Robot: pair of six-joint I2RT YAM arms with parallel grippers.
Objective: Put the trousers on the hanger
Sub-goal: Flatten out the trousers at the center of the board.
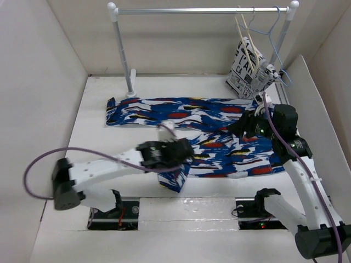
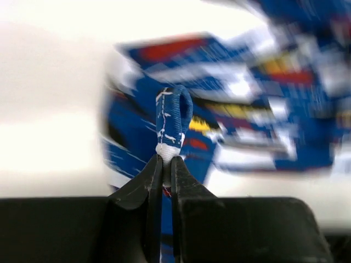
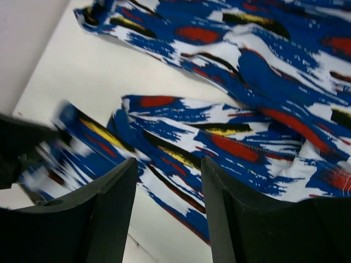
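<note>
The blue-and-white print trousers (image 1: 181,112) lie spread across the white table, one leg stretched along the far side, the other folded back at the near side. My left gripper (image 1: 178,156) is shut on a fold of the near leg's end (image 2: 174,118) and holds it lifted, with cloth hanging below it (image 1: 173,181). My right gripper (image 1: 241,127) is open and empty, hovering over the trousers' upper part (image 3: 230,137); its fingertips (image 3: 131,164) are apart from the cloth. The beige hanger (image 1: 248,41) hangs on the rail at the back right.
A white clothes rail (image 1: 197,10) stands at the back. The black-and-white lettered cloth (image 1: 249,74) hangs from the beige hanger. A light blue wire hanger (image 1: 270,28) hangs beside it. White walls (image 1: 44,82) close in the table on both sides.
</note>
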